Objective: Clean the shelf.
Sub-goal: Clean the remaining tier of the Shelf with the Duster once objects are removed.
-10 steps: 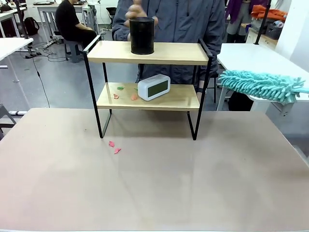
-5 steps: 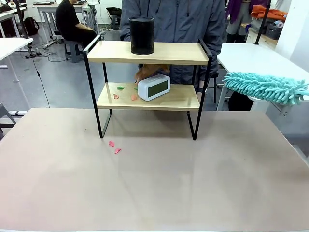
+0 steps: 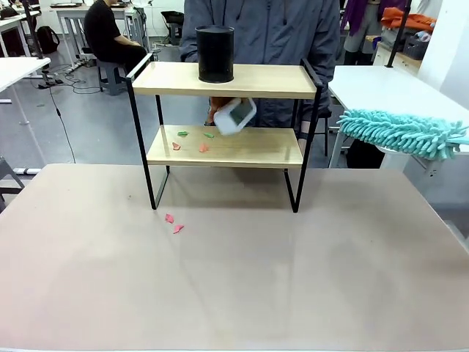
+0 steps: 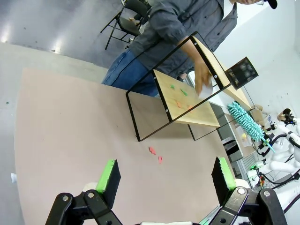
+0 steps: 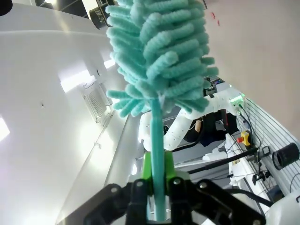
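I see the shelf (image 3: 271,81) standing at the table's (image 3: 293,293) far side. A black cup (image 3: 215,53) is on its top board. Over its lower board a person's hand (image 3: 214,111) holds a white clock (image 3: 236,116) tilted, beside paper scraps (image 3: 203,147). More scraps (image 3: 174,224) lie before its left leg. Right of the shelf, my right gripper (image 5: 158,177) is clamped on the duster (image 3: 401,132). My left gripper (image 4: 165,165) hangs wide open.

A black cup (image 3: 215,53) stands top centre, a white clock (image 3: 235,116) tilts just below, two pink scraps (image 3: 174,223) lie centre-left.
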Motion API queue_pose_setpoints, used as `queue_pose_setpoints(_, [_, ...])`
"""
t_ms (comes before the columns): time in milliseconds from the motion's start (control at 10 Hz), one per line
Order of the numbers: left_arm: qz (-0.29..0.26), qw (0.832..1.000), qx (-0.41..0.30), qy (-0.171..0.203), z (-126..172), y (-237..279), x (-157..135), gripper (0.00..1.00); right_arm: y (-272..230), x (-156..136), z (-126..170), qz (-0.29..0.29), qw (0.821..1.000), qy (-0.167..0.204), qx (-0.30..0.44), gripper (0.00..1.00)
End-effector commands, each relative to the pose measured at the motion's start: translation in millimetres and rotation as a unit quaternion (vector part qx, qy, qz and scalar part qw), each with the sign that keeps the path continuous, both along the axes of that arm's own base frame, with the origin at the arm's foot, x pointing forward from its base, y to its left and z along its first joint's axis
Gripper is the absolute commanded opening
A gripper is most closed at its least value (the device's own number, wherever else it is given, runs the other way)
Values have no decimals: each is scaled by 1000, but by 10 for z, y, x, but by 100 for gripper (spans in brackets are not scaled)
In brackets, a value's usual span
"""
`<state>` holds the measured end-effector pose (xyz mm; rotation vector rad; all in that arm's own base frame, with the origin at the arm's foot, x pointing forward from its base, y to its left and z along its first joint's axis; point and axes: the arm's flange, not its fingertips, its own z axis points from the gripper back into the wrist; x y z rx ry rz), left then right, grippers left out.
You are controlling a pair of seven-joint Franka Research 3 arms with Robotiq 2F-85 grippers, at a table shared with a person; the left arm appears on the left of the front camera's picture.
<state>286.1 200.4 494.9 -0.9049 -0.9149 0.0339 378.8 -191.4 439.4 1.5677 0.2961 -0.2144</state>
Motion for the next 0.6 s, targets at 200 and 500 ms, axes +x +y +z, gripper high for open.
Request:
queue_pose_setpoints(200, [0, 1000, -4, -19, -17, -13, 7, 100, 19, 7, 34, -4, 1000, -9, 8, 12])
queue_pose_setpoints(500, [0, 1000, -4, -19, -17, -13, 7, 100, 19, 7, 34, -4, 1000, -9, 8, 12])
